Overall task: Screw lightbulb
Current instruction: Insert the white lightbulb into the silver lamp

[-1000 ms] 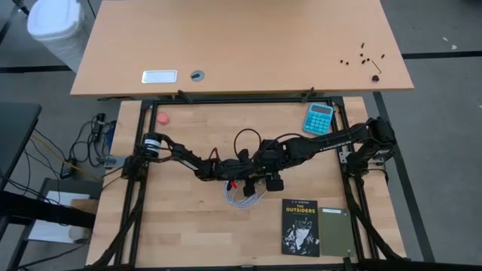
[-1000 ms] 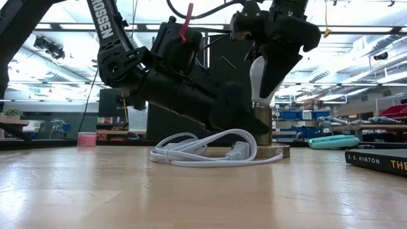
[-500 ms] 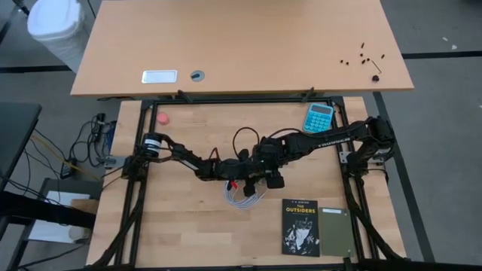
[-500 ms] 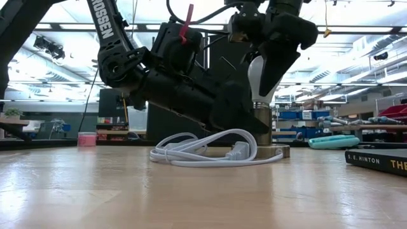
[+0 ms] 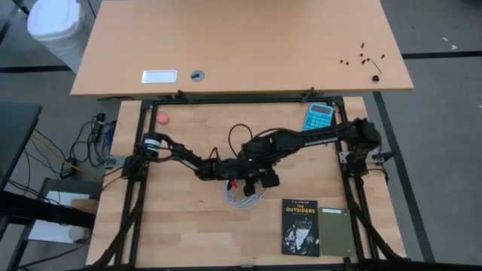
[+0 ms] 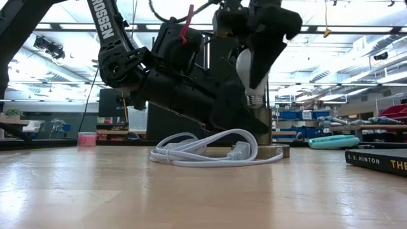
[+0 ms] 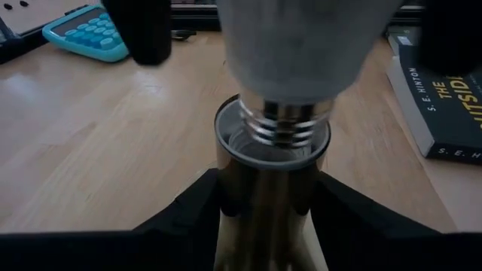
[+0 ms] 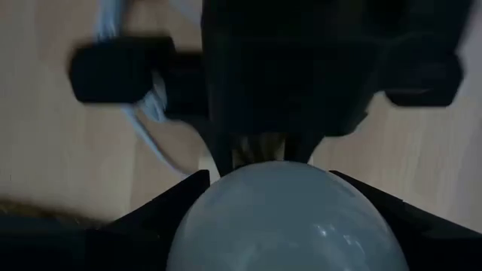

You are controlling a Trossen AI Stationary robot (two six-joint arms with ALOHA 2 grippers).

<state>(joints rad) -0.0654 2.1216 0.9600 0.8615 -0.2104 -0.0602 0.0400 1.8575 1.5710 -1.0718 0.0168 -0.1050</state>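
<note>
The white lightbulb (image 6: 244,67) hangs tilted over the socket (image 6: 259,122), a metal barrel standing on a round base (image 6: 276,151) on the table. The bulb's screw base (image 7: 283,125) is at the barrel's mouth. My right gripper (image 6: 257,46) is shut on the bulb from above. My left gripper (image 7: 271,197) reaches in low from the table's left and is shut on the socket barrel. A coiled white cable (image 6: 205,150) lies in front of the socket. My left gripper pinches the socket's barrel (image 7: 265,175) between its two fingers (image 7: 188,211), below the rim. It comes almost level from the table's left. The socket stands upright on its base on the table. My right gripper pinches the bulb's round glass (image 8: 280,212) between its two fingers (image 8: 154,223), pointing steeply down. The bulb hangs below them, tilted, with its screw base at the socket's mouth.
A blue calculator (image 5: 319,117) lies at the far right, a dark book (image 5: 315,226) at the near right, and a small pink thing (image 5: 162,118) at the far left. A second tabletop (image 5: 241,45) lies beyond.
My right gripper has gone toward the table's left edge with the bulb and has tipped. The bulb's glass has swung that way and now leans, while its screw base stays over the socket. My left gripper and the socket have kept still.
</note>
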